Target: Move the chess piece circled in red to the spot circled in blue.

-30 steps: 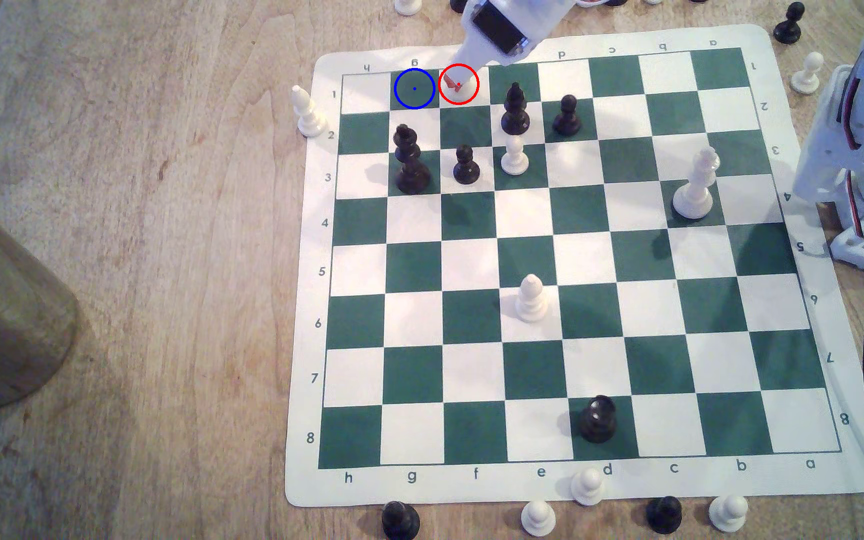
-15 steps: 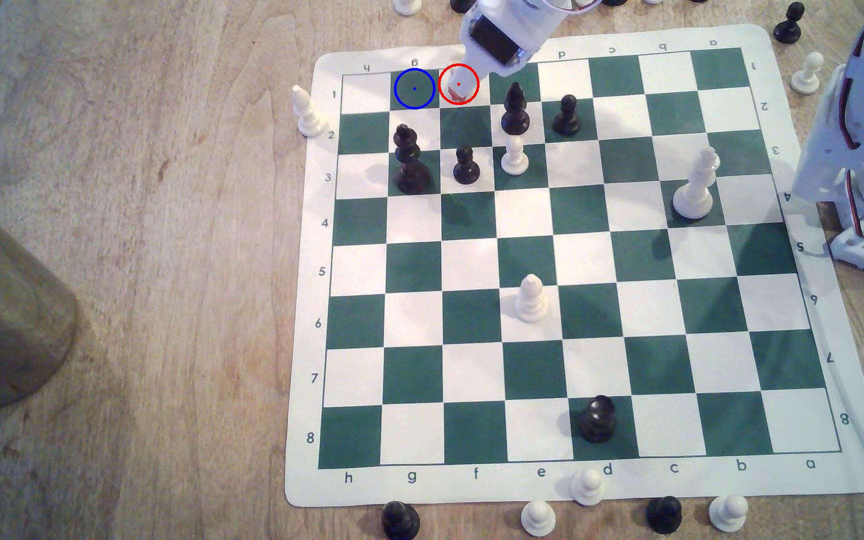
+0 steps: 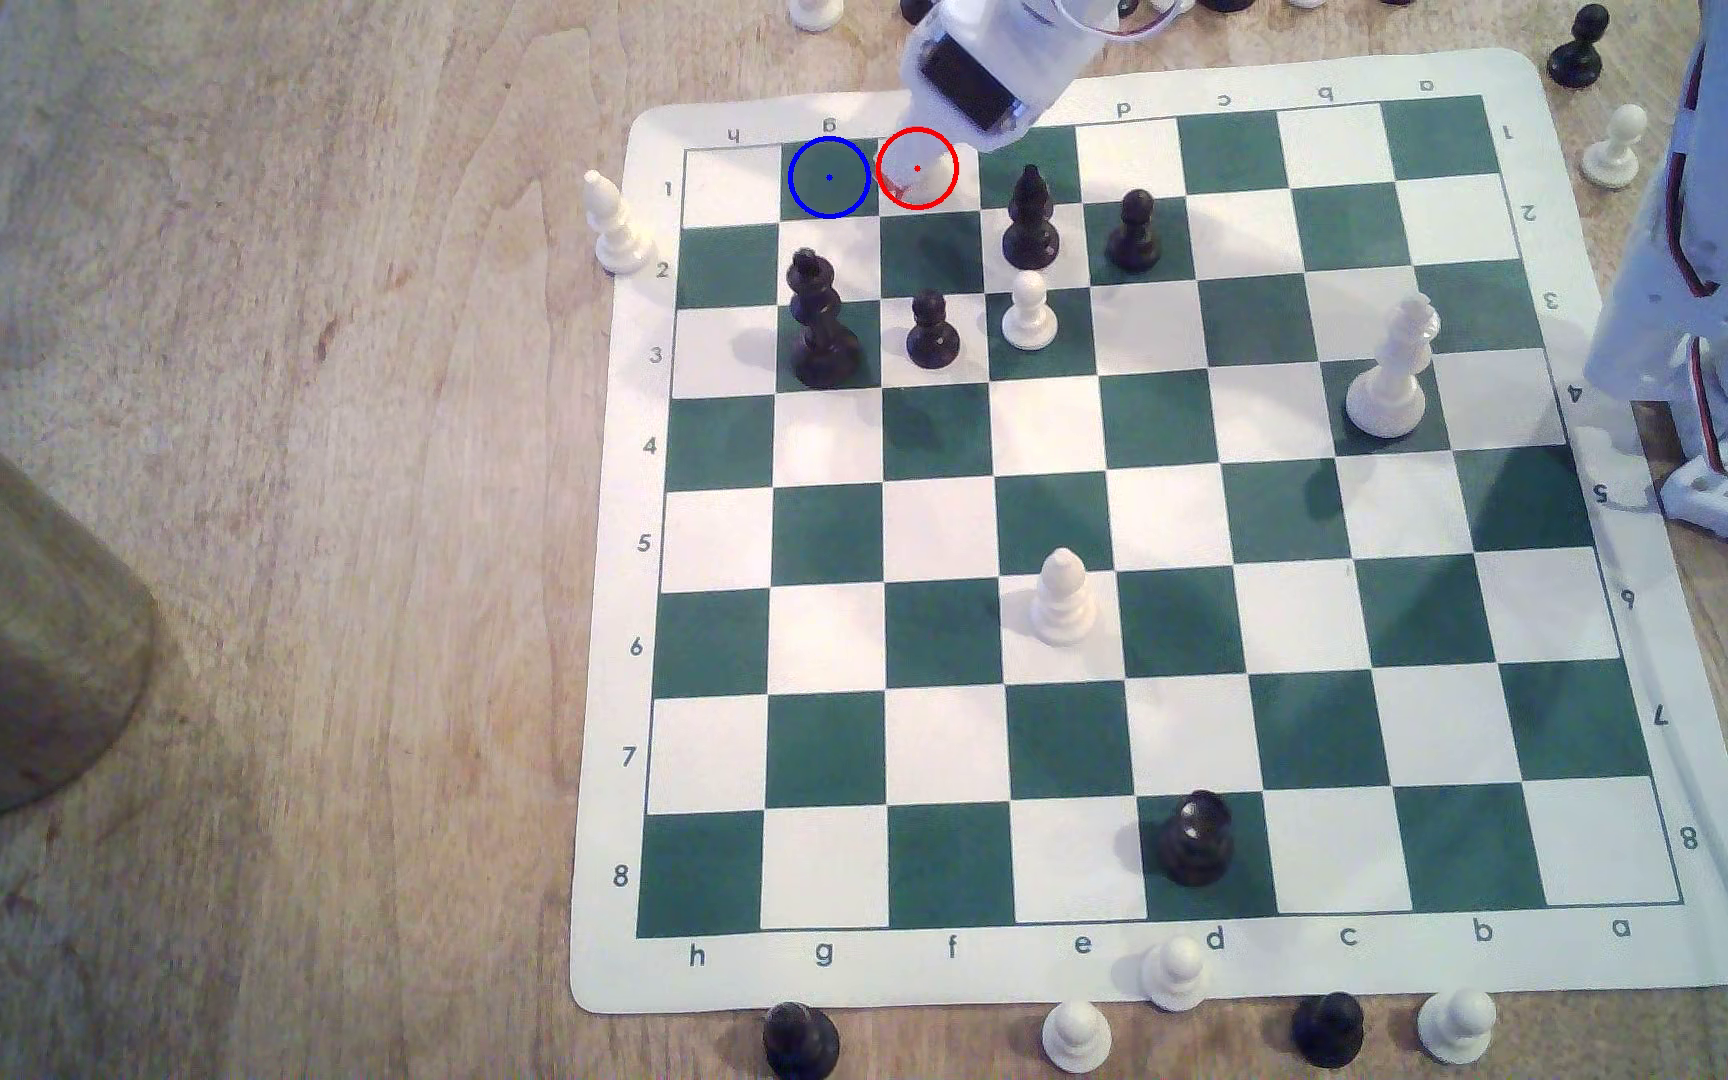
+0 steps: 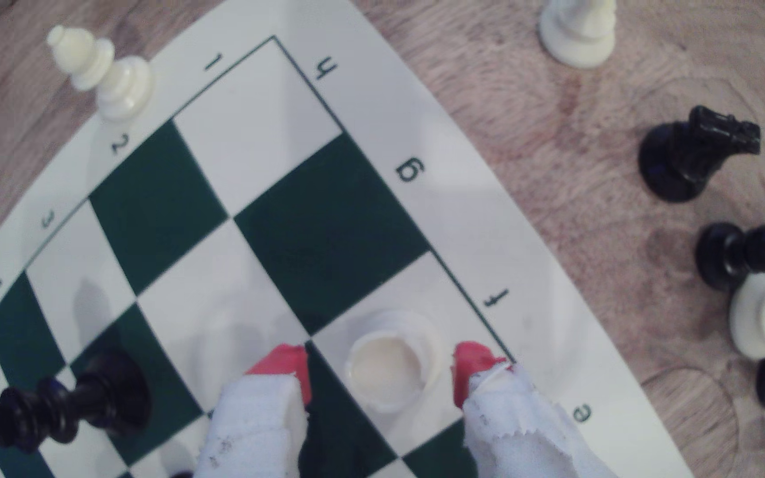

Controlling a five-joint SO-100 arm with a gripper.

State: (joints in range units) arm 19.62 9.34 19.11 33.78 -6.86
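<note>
Wrist view puts the gripper (image 4: 380,363) astride the rook (image 4: 390,363): its red-tipped fingers (image 4: 286,361) stand spread, one on each side of the flat top, with a gap showing on both sides, so nothing is pinched yet. The rook sits upright on its white square at the board's (image 4: 500,239) edge, by the printed "f". In the exterior view the same piece (image 3: 927,182) lies inside the red ring, largely hidden under the arm, and the spot (image 3: 829,177), a dark green square with a blue ring and dot, is the bare square just beside it toward that view's left.

So the task looks barely begun (approach done, I judge, but no grasp). Closing on the rook, lifting, shifting one square over and setting down all remain.

Writing: the border carries rank numbers 1 to 8 and file letters a to h, some printed upside down along the far edge. No brand name is legible anywhere.
</note>
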